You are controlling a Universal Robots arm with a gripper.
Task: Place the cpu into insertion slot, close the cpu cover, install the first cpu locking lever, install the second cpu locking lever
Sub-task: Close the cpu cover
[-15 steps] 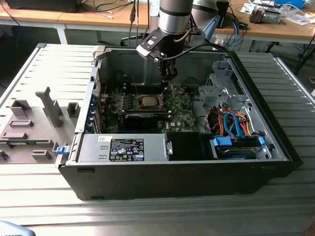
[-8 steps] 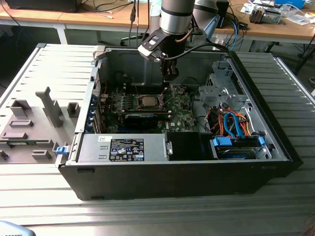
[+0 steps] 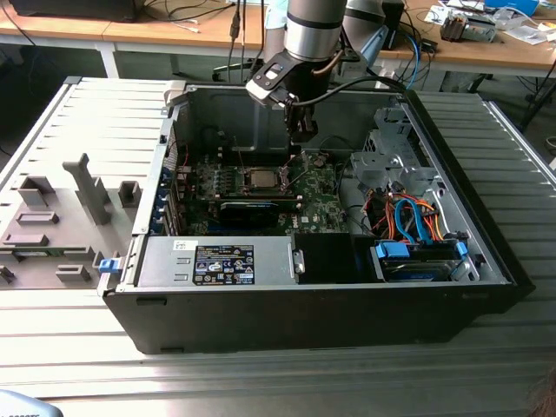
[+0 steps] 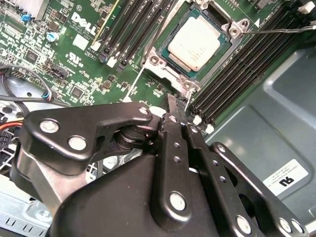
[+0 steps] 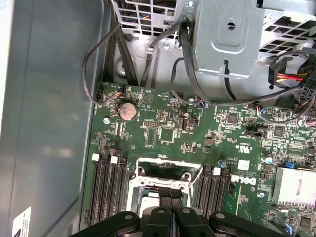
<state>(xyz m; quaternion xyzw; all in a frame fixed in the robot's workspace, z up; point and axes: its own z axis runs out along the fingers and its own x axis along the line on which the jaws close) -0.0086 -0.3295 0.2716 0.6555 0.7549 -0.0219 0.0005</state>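
Note:
The cpu, a small silvery square, lies in the insertion slot on the green motherboard. In the exterior view the cpu sits in the middle of the open computer case. The cpu cover, a silver-grey frame, stands raised open beside the chip. A thin wire locking lever sticks out past one corner of the slot. My gripper is shut with nothing between its black fingers. It hangs just above the board beside the slot's edge, gripper behind the cpu and gripper over the slot's rim.
Black memory slots flank the socket. A black graphics card lies in front of it. A metal drive cage and orange and blue cables fill the case's right side. A power supply sits at the front. Grey fixtures stand left.

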